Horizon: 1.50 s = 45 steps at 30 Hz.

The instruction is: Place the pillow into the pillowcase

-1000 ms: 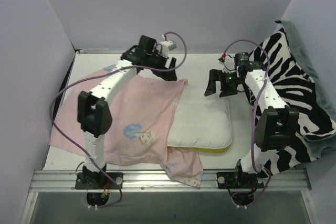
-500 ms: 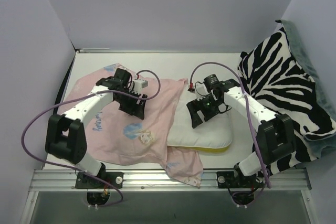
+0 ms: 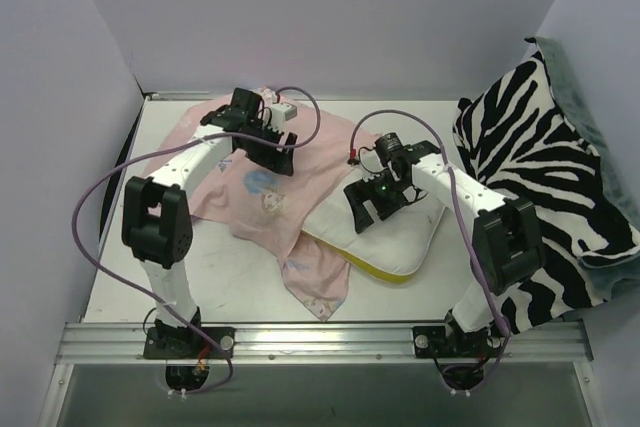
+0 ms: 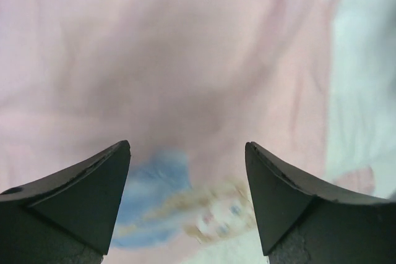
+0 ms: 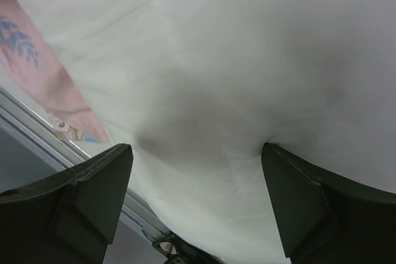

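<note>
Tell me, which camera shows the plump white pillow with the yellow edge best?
The top external view: the plump white pillow with its yellow side band shows nearly whole, its left end covered by the pink fabric pillowcase. The right wrist view shows mostly close-up white pillow fabric; the left wrist view shows mainly pillowcase.

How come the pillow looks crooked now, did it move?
Yes. The pillow has turned: its yellow edge ran level with the metal rail before; now it slants, left end farther from it.
</note>
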### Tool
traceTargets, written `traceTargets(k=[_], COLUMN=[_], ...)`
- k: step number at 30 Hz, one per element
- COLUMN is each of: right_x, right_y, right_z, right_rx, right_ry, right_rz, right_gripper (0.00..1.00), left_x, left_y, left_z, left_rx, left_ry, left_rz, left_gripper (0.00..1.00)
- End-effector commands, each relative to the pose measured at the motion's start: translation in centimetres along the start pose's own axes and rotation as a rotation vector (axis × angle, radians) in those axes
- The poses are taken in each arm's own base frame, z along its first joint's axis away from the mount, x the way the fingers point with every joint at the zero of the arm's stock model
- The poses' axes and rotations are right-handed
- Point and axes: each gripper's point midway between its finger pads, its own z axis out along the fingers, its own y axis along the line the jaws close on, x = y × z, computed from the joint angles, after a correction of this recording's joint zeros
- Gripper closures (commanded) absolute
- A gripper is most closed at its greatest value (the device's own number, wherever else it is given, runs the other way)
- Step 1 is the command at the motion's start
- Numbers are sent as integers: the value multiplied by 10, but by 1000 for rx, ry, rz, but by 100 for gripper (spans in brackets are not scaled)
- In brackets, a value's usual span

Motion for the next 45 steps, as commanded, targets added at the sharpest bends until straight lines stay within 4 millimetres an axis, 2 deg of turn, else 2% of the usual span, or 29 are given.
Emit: traceTargets(k=[1,2,3,6,8,9,11,12,13,14,15,16,18,21,22,23,24,26,27,28,29,31,32,34,36,39,40,42,45], right_x=[-8,-6,-7,-7,-10,-10,-11,-8,-7,-7,-5,-5,-7,-12,-13,-15,-18,-22,-24,-29,-37,-50,-68,-85,-104,-120,-123,-130,-135], right_y=[18,24,27,35,38,41,43,42,40,39,36,35,33,35,36,39,43,52,57,71,76,98,108,119,129,132,132,132,113], right_z=[-22,-22,-26,-17,-12,-2,7,18,24,29,40,45,53,57,56,54,51,45,41,35,26,7,-8,-22,-31,-28,-27,-24,-13], right_rx=[3,7,21,85,125,129,143,142,145,152,155,159,160,140,128,112,74,15,-18,-106,-143,-257,-292,-342,-398,-452,-469,-514,-507], right_ry=[-74,-74,-92,-89,-85,-66,-43,-13,1,9,31,40,57,50,46,37,22,0,-9,-25,-55,-99,-153,-183,-207,-211,-209,-201,-201], right_rz=[-41,-59,-72,-140,-149,-152,-143,-140,-134,-121,-119,-118,-103,-87,-80,-76,-68,-23,8,22,35,80,73,105,110,166,188,250,325], right_gripper=[12,10,9,7,5,5,5,5,6,7,9,11,17,40,58,67,84,100,100,100,100,100,100,100,100,100,100,100,100], left_x=[-15,7,16,68,84,109,117,133,137,133,143,138,145,143,138,136,129,125,123,129,121,119,103,118,126,138,149,152,156], left_y=[-44,-59,-69,-85,-101,-98,-111,-112,-106,-115,-112,-107,-107,-100,-95,-96,-97,-101,-110,-117,-150,-201,-232,-294,-319,-313,-305,-294,-269], left_z=[-58,-70,-75,-81,-87,-77,-75,-66,-62,-57,-50,-44,-31,-10,-2,2,7,11,13,15,9,-15,-37,-77,-98,-98,-96,-95,-95], left_rx=[116,146,155,138,131,111,95,86,34,24,4,-39,-66,-151,-183,-189,-198,-183,-151,-109,45,230,331,561,630,643,646,625,583], left_ry=[-154,-164,-171,-145,-165,-120,-150,-123,-123,-158,-143,-166,-154,-153,-156,-160,-175,-184,-191,-160,-185,-215,-278,-303,-304,-258,-204,-184,-174], left_rz=[140,148,167,214,288,293,387,412,446,497,509,520,544,583,580,586,597,611,625,651,683,739,764,849,897,914,916,907,866], left_gripper=[16,15,14,10,5,5,3,3,3,3,3,3,3,3,7,11,25,45,74,91,99,100,100,100,100,100,100,100,100])
